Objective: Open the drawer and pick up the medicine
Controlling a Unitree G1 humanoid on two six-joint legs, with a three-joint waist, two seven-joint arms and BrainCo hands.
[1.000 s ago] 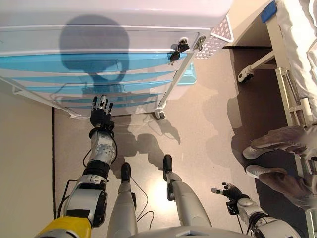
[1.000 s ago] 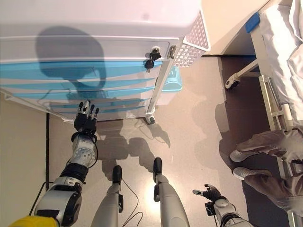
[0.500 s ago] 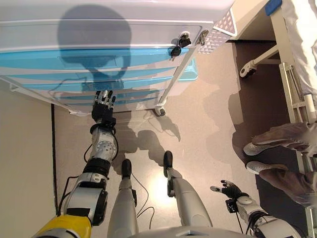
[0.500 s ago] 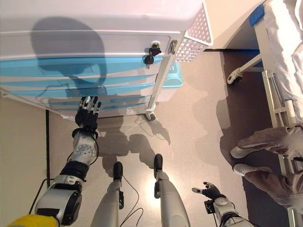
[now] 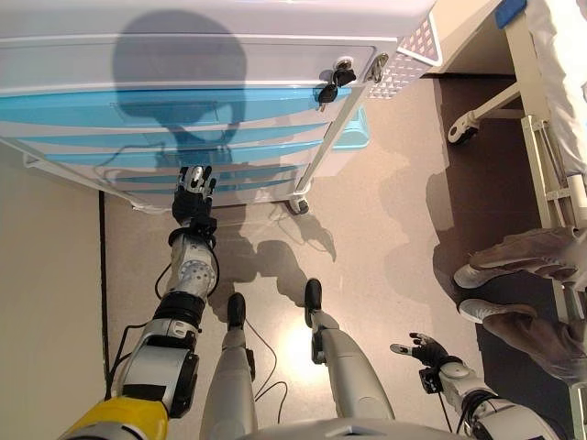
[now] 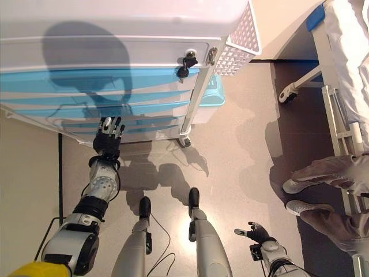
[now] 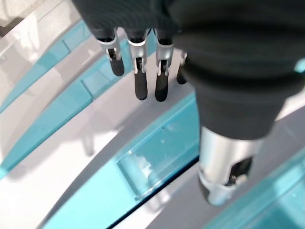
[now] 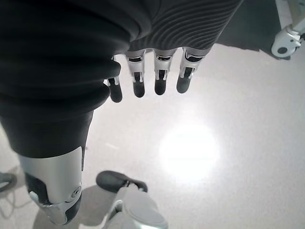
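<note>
Beige floor [image 5: 367,229] under a white drawer cabinet, left hand raised to its lower drawers.

Far and left stands the cabinet [image 5: 183,18] on casters, with one white front on top holding a lock with dark keys [image 5: 330,84], and stacked light-blue drawer fronts [image 5: 165,110] below it; all look closed, and no medicine shows in any view. One left hand [image 5: 192,194] reaches up to the lowest blue fronts, its fingers [image 7: 138,81] straight and slightly spread, holding nothing and close to a blue front with a recessed handle [image 7: 138,174]. To the cabinet's right hangs a white perforated basket [image 5: 408,60]. Near and right, the right hand [image 5: 424,351] hangs low over the floor, fingers relaxed and empty. Far right is a bed frame [image 5: 541,147], with a person's two shoes [image 5: 486,289] beside it.
</note>
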